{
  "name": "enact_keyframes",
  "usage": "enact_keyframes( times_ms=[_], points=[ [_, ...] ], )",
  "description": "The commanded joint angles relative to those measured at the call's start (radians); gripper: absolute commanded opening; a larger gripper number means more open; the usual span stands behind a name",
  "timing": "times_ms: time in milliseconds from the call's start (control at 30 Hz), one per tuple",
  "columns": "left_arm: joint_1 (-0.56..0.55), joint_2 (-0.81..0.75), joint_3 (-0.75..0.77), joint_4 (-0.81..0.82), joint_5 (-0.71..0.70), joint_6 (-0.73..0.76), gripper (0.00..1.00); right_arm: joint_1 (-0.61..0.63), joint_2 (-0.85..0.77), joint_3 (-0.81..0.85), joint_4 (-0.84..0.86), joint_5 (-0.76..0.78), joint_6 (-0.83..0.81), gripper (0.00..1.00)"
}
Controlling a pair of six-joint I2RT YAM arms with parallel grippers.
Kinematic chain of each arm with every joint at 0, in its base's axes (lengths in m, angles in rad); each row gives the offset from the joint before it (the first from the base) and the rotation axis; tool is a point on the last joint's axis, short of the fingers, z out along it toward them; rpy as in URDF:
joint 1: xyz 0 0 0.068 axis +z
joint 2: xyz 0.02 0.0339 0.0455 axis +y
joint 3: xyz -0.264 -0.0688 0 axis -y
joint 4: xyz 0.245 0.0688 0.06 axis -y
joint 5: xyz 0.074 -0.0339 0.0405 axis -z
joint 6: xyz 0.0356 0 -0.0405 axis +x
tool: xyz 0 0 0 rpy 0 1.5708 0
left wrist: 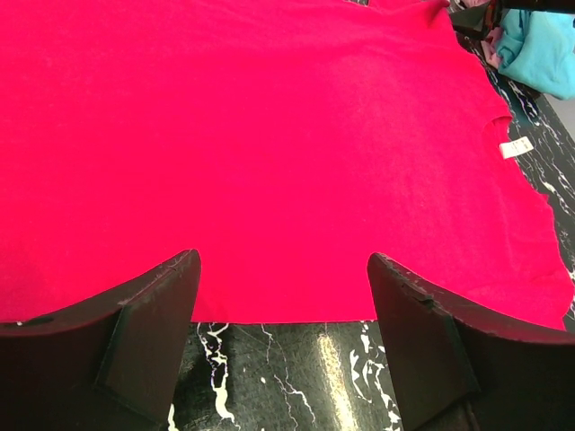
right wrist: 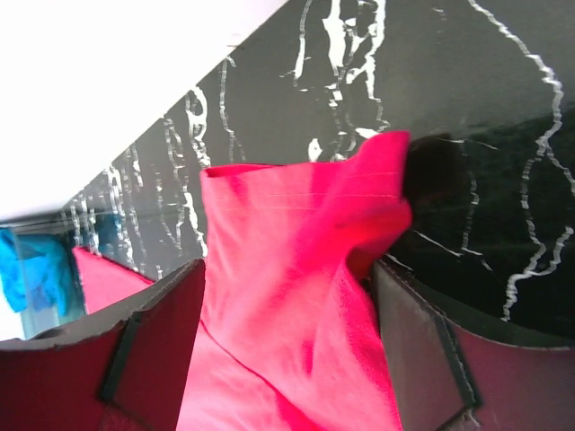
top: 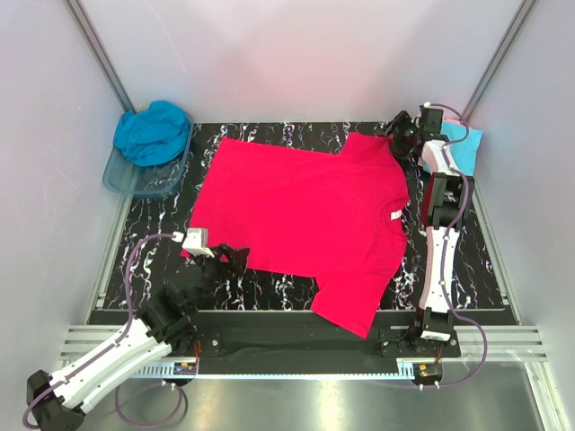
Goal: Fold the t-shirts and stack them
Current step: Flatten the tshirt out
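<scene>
My left gripper (left wrist: 283, 274) gapes at the pink-red t-shirt (top: 296, 211) hem (left wrist: 269, 310), right gripper (right wrist: 289, 269) wide astride its sleeve (right wrist: 305, 215); I'd pinch deep, together.

Matt red cloth shirt (top: 296, 224), glossy marbled tabletop (top: 269, 289)

The spread pink-red t-shirt (top: 301, 220) covers most of the marbled mat (top: 278, 289); bare strips run along the left and near edges. A plastic tub (top: 144, 184) fills the far-left corner, and the right arm (top: 440, 206) stands over the right-hand strip
</scene>
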Motion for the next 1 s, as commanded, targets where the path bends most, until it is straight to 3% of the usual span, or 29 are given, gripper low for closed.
enact_keyframes(
  times_ms=[0, 100, 133, 233, 367, 500, 633, 867, 967],
  points=[
    [-0.004, -0.028, -0.011, 0.044, -0.009, 0.013, 0.80, 0.000, -0.010, 0.054, 0.065, -0.052, 0.039, 0.79],
    [-0.004, -0.048, -0.014, 0.037, -0.009, 0.012, 0.80, -0.001, -0.016, 0.051, 0.065, -0.054, 0.029, 0.63],
    [-0.004, -0.051, -0.014, 0.035, -0.009, 0.012, 0.80, -0.001, -0.018, 0.049, 0.065, -0.054, 0.029, 0.45],
    [-0.004, -0.061, -0.017, 0.029, -0.009, 0.010, 0.80, -0.001, -0.018, 0.052, 0.063, -0.049, 0.031, 0.21],
    [-0.004, -0.071, -0.019, 0.026, -0.009, 0.009, 0.80, -0.001, -0.009, 0.066, 0.070, -0.054, 0.039, 0.09],
    [-0.004, -0.077, -0.020, 0.026, -0.009, 0.009, 0.80, -0.001, 0.004, 0.086, 0.080, -0.054, 0.046, 0.00],
    [-0.004, -0.080, -0.022, 0.026, -0.009, 0.009, 0.79, -0.001, 0.034, 0.127, 0.129, -0.060, 0.072, 0.00],
    [-0.004, -0.107, -0.026, 0.012, -0.018, 0.003, 0.79, 0.020, 0.198, 0.382, 0.178, -0.129, 0.180, 0.00],
    [-0.004, -0.115, -0.029, 0.015, -0.021, 0.003, 0.79, 0.035, 0.240, 0.411, 0.278, -0.163, 0.279, 0.00]
  ],
)
